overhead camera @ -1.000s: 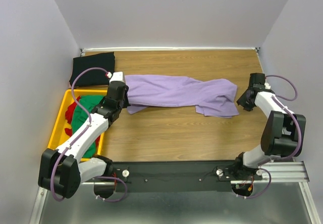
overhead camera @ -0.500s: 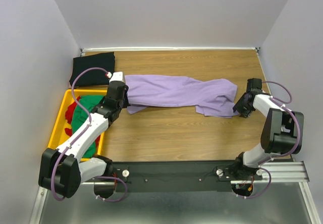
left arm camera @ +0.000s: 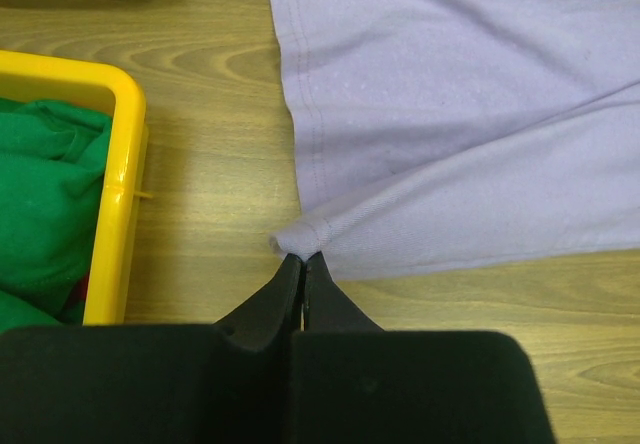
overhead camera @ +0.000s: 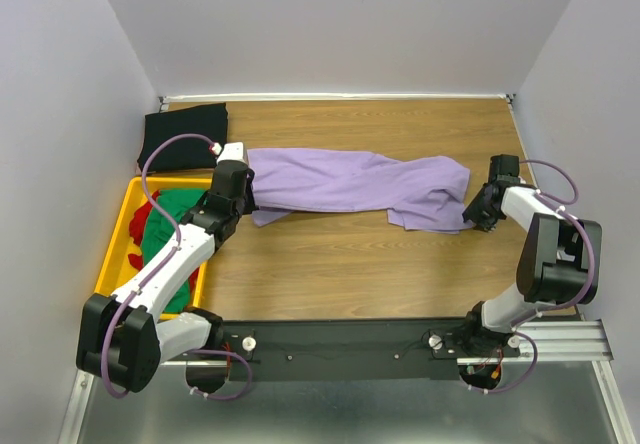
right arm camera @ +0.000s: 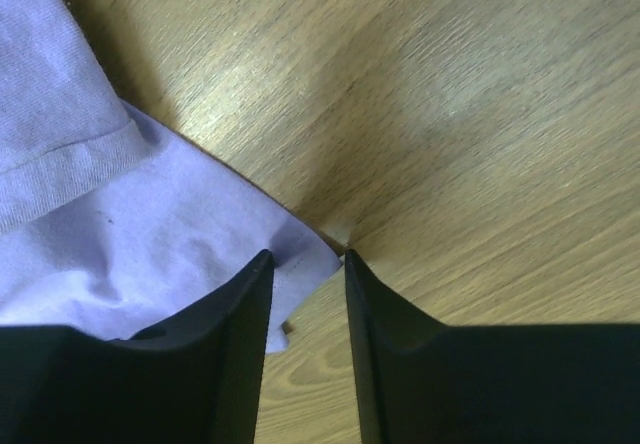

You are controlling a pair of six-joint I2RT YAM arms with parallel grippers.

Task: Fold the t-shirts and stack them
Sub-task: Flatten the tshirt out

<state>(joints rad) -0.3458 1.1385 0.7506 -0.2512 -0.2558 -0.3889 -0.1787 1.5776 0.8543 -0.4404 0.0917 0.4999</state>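
The large lavender-purple cloth t-shirt [overhead camera: 350, 179] lies bunched across the wooden surface [overhead camera: 350, 274], from 9 to 3 o'clock. The left gripper [left arm camera: 303, 257] pinches its 9 o'clock hem corner. The right gripper [right arm camera: 307, 264], spread, straddles the 3 o'clock corner, probably so both ends can be pulled flat.

The stretched-out t-shirt [overhead camera: 350, 179] lies across the middle of the table [overhead camera: 350, 264]. At the left edge stands the crate [overhead camera: 118, 226] with bunched t-shirts [overhead camera: 170, 214] in it; behind it, in the far corner, a folded t-shirt [overhead camera: 185, 134].
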